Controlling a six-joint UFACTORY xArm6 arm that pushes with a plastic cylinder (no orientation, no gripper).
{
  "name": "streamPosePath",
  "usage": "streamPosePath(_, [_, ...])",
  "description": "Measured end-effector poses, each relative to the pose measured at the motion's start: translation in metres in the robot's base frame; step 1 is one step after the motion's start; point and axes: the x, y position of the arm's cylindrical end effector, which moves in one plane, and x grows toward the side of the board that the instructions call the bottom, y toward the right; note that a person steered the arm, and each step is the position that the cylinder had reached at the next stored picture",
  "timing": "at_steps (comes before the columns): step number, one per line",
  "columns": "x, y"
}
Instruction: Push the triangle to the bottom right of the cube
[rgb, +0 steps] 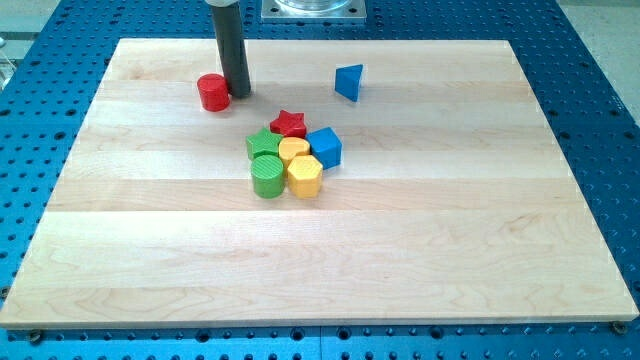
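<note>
The blue triangle (349, 81) stands alone near the view's top, right of centre. The blue cube (325, 147) sits at the right edge of a tight cluster in the board's middle, below and slightly left of the triangle. My tip (238, 93) rests on the board at the upper left, touching the right side of a red cylinder (212, 92). The tip is well to the left of the triangle and above-left of the cube.
The cluster also holds a red star (289, 124), a green block (262, 144), a green cylinder (267, 175), a yellow block (294, 150) and a yellow hexagonal block (304, 176). The wooden board (450, 250) lies on a blue perforated table.
</note>
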Motion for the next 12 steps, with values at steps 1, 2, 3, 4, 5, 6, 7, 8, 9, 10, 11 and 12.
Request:
streamPosePath(1, [0.0,0.0])
streamPosePath(2, [-0.005,0.0])
streamPosePath(3, [-0.005,0.0])
streamPosePath(4, [-0.005,-0.001])
streamPosePath(5, [-0.01,0.0])
streamPosePath(6, [-0.02,0.033])
streamPosePath(7, [-0.03,0.081])
streamPosePath(8, [-0.046,0.11])
streamPosePath(9, [-0.045,0.139])
streamPosePath(10, [-0.043,0.158])
streamPosePath(11, [0.006,0.207])
streamPosePath(12, [0.066,0.256])
